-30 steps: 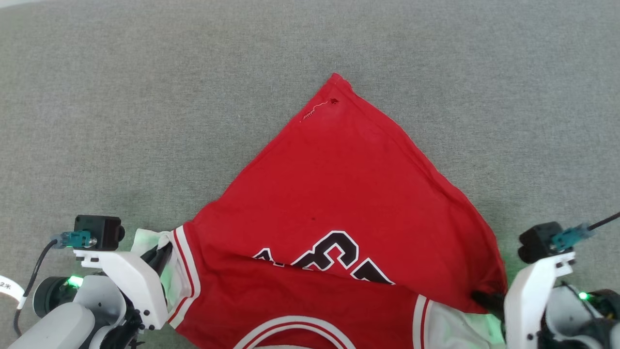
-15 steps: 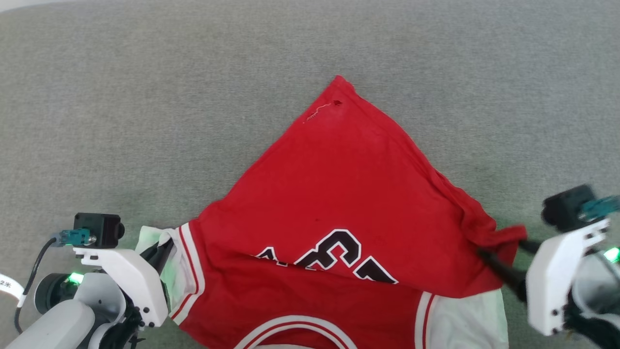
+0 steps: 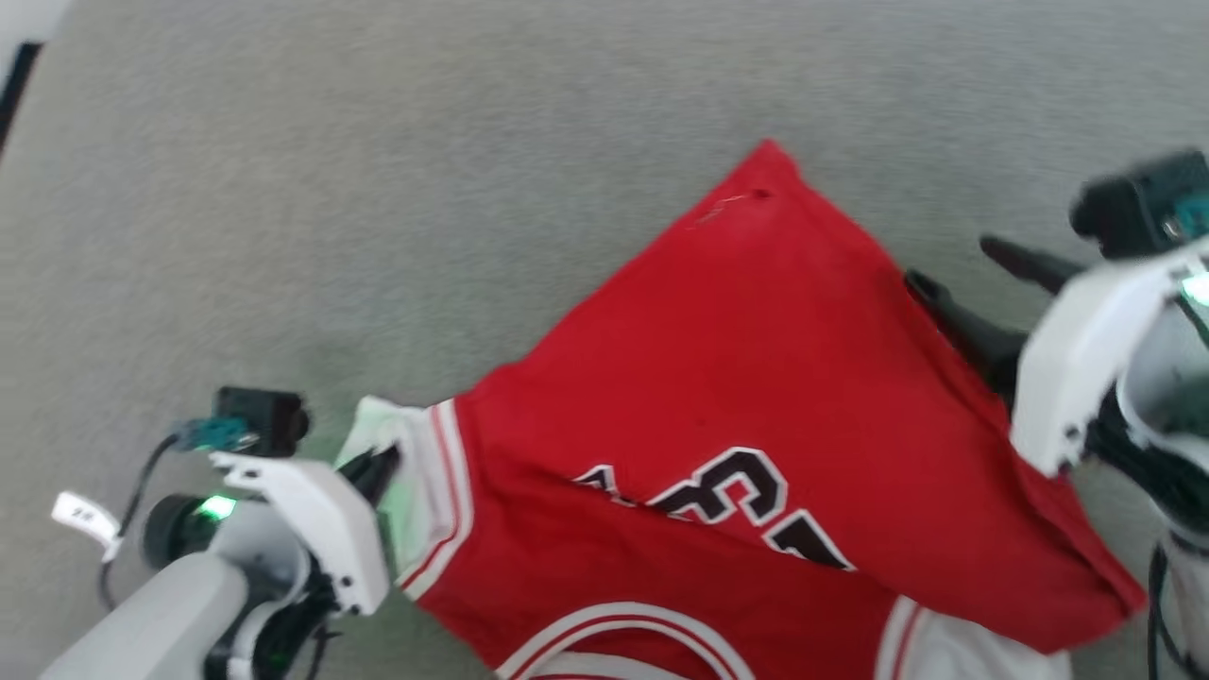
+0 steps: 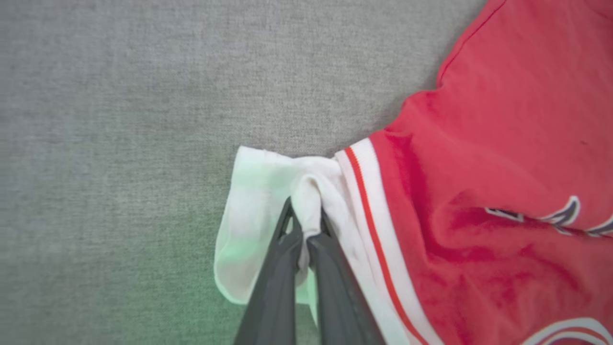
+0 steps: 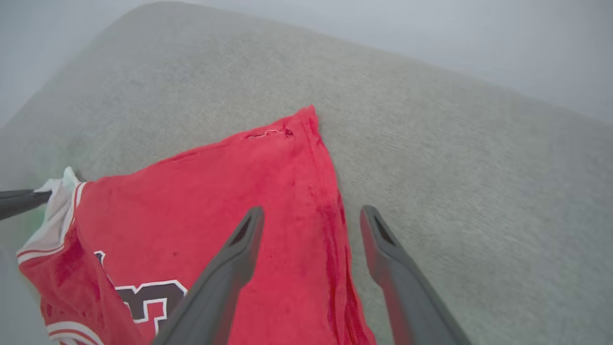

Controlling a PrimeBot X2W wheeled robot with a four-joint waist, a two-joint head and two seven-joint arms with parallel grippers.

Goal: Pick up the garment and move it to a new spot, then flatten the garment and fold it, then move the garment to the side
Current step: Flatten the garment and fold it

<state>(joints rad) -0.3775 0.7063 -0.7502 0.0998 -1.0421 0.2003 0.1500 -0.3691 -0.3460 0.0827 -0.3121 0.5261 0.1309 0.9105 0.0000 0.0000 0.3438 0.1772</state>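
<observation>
Garment (image 3: 756, 368) sleeve in left pincer (image 4: 306, 215), right pincer (image 5: 311, 211) parted

White arm shells (image 3: 321, 529), small black camera boxes (image 3: 260, 420), teal plugs (image 3: 212, 434), glowing green lights (image 3: 215, 507), thin black cables (image 3: 1152, 604), long dark fingers (image 5: 230, 268), white paper tag (image 3: 85, 515).

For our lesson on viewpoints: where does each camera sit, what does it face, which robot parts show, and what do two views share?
Head view: on the head, facing forward and down at the garment on the grey surface; left tool lower left, right tool right.
Left wrist view: on that wrist, along the left tool, shut on the white sleeve.
Right wrist view: on that wrist, along the open right tool, across the garment.
Head and right wrist views share the small hole.
</observation>
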